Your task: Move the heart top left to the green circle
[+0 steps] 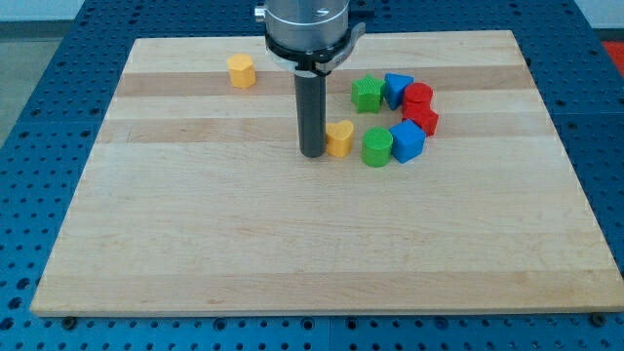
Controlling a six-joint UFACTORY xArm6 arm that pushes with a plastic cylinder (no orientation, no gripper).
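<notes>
A yellow heart block (340,138) lies near the board's middle, just left of the green circle block (376,146) and almost touching it. My tip (312,153) stands against the heart's left side. The rod rises straight up from it to the arm's flange at the view's top.
A green star block (367,94), a blue triangle block (397,89), a red round block (418,97), a red star-like block (422,119) and a blue block (407,140) curve around to the right of the circle. A yellow hexagon block (241,71) sits at the upper left. The wooden board (292,244) ends near all sides.
</notes>
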